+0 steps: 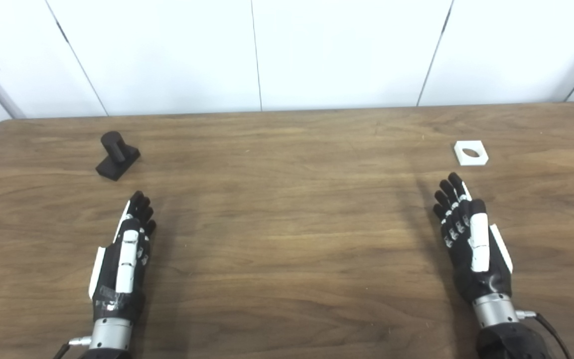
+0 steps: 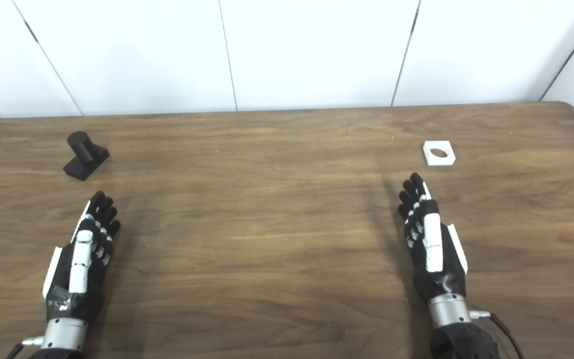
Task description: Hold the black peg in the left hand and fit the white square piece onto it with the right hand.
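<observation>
peg (image 1: 116, 155) far left on table (image 1: 287, 239) | square piece (image 1: 471, 152) far right, well apart

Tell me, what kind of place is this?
Probably a robot test bench, not a home: a bare wooden table against plain white wall panels, holding only a black peg and a white square piece.

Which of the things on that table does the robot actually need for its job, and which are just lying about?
Needed for the job:
- black peg, standing on its base at the far left
- white square piece with a round hole, lying flat at the far right
- left hand and right hand, both open and holding nothing

Just lying about:
- nothing else; only the bare wooden table itself
</observation>
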Motion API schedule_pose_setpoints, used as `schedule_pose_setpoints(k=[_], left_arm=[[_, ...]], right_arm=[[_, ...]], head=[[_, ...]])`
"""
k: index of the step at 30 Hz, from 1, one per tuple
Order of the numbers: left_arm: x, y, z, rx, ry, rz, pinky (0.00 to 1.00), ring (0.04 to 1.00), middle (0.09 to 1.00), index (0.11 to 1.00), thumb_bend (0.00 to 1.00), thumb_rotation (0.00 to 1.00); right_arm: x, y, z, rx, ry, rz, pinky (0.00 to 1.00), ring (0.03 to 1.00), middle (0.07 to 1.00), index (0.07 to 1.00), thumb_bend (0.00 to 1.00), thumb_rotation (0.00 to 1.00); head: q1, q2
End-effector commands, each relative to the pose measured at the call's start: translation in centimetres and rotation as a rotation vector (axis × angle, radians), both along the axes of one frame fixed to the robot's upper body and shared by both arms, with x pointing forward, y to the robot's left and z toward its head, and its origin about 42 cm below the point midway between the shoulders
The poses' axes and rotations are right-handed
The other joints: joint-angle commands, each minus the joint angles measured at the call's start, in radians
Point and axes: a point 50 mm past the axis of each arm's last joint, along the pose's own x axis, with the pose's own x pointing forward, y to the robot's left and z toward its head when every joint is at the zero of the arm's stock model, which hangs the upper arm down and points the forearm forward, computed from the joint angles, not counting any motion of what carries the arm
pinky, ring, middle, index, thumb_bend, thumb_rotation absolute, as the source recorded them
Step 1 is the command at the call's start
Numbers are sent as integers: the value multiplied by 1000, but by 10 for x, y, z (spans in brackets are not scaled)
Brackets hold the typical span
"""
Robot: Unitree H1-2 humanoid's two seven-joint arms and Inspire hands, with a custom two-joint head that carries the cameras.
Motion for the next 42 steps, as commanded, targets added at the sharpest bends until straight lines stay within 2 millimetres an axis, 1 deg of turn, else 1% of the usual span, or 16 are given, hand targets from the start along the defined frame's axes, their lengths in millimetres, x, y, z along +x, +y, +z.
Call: schedule_pose_setpoints(k=[1,5,7,10,13,17,18,19,21,24,30,35,38,40,41,42], left_arm=[[-1,-6,6,-3,-38,-7,1000,1000,982,999,396,853],[-2,-6,6,-3,-39,-7,1000,1000,983,998,403,852],[-2,-7,6,-2,-40,-7,1000,1000,981,998,385,848],[-2,-8,5,-4,-43,-10,1000,1000,980,994,366,846],[-3,-14,3,3,-38,-1,1000,1000,975,985,395,823],[-5,-20,-3,9,-33,1,1000,990,967,974,432,799],[-6,-22,-4,9,-33,0,1000,990,966,973,416,810],[-7,-24,-4,8,-32,-1,1000,990,967,974,395,821],[-8,-27,-6,7,-29,-5,1000,992,970,979,370,836],[-9,-30,-8,10,-23,-10,1000,1000,981,993,356,848],[-9,-36,-14,21,-12,-7,1000,991,977,992,402,831],[-8,-39,-18,29,-18,-11,1000,999,981,996,410,840],[-8,-39,-19,33,-24,-13,1000,995,981,995,427,840],[-8,-38,-20,53,-15,-4,1000,994,979,995,432,832],[-8,-38,-19,80,-7,6,998,989,973,991,434,800],[-8,-37,-19,108,-7,13,988,981,966,987,432,736]], right_arm=[[-5,-3,4,-14,-18,5,1000,980,981,972,524,1000],[-6,-3,4,-13,-17,1,1000,977,978,968,517,1000],[-6,-3,3,-12,-15,-1,1000,980,981,969,524,1000],[-6,-5,3,-17,-15,2,1000,979,983,970,528,1000],[-8,-9,1,-15,-7,-5,1000,980,983,969,520,1000],[-10,-15,-3,-21,-3,2,1000,993,995,981,498,1000],[-11,-16,-4,-22,-2,4,1000,996,998,983,501,1000],[-11,-17,-5,-21,-3,5,1000,998,999,984,504,1000],[-12,-19,-6,-20,-3,7,1000,1000,1000,986,508,1000],[-11,-21,-8,-15,-1,8,1000,1000,1000,991,507,1000],[-12,-22,-11,-15,13,6,1000,1000,1000,996,505,1000],[-10,-26,-14,-16,8,11,1000,1000,1000,1000,509,1000],[-10,-27,-15,-14,10,12,1000,1000,1000,1000,537,1000],[-9,-26,-14,-14,11,14,1000,1000,1000,1000,554,1000],[-9,-26,-14,-12,12,15,1000,1000,1000,1000,558,1000],[-9,-25,-13,-10,13,14,1000,1000,1000,997,555,1000]], head=[[-1,1],[8,-1],[11,-2],[39,-13],[115,-49],[184,-107],[184,-107],[208,-128],[218,-137],[244,-162],[277,-205],[283,-219],[281,-218],[266,-208],[260,-205],[253,-200]])
